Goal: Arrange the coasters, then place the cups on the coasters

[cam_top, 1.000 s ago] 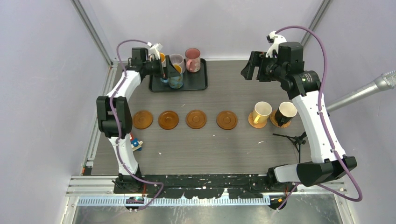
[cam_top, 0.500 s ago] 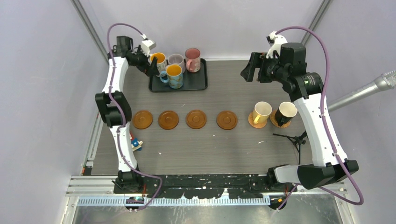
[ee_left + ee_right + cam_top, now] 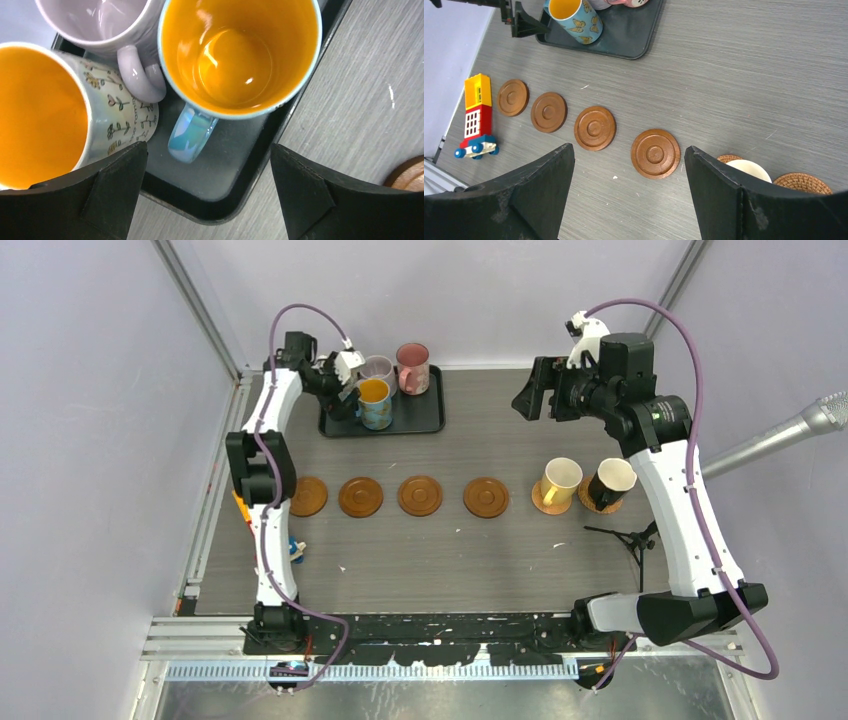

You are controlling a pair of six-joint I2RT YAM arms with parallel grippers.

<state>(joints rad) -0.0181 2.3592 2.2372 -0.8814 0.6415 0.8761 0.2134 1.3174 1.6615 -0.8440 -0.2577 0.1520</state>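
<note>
The table (image 3: 500,560) carries a black tray (image 3: 425,418) at its far left, and everything here is placed from that tray. The left arm reaches over the tray's left end. The right arm hangs high and well to the tray's right.

Four mugs stand on the tray: pink (image 3: 411,367), lilac and white (image 3: 100,20) at its back, blue (image 3: 240,55) in front. Nearer the robot than the tray, four bare coasters (image 3: 420,495) lie in a row. To the right of the row, a cream mug (image 3: 560,480) and a black mug (image 3: 610,482) each sit on a coaster.

The left gripper (image 3: 208,150) hovers just above the tray's front edge with its fingers wide apart and nothing in them. The right gripper (image 3: 629,150) is likewise spread and empty.

The blue mug is upright, and its handle (image 3: 189,136) points straight at the left gripper, in line with the gap between the fingers. The left arm is much the nearer. The next grasp probably means closing across that handle or the rim. The lilac mug's handle crowds in just beside it.
</note>
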